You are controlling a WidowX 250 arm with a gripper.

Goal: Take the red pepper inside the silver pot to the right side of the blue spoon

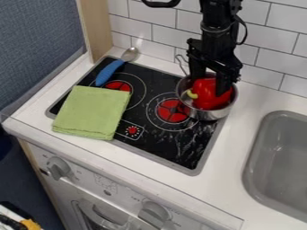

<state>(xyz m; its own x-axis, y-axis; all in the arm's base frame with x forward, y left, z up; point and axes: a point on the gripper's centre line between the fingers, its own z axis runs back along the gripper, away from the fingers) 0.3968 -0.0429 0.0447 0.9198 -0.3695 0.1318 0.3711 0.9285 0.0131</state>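
The gripper points down into the silver pot, its fingers parted on either side of the red pepper; they look open, though how firmly they touch it cannot be told. The pepper sits in the pot, its green stem toward the left wall. The step in hand seems to be securing the hold: the fingers should close slowly about the pepper's wide body, below its shoulders, since its rounded, glossy skin may slip. A straight lift is best until its underside clears the rim, so that the pot neither tips nor drags. The wire handle rises at the back left and deserves a margin as the arm crosses. Farther left lies the blue spoon, its handle end near the green cloth; the cooktop just right of the spoon suits a low, gentle release, without nudging either.
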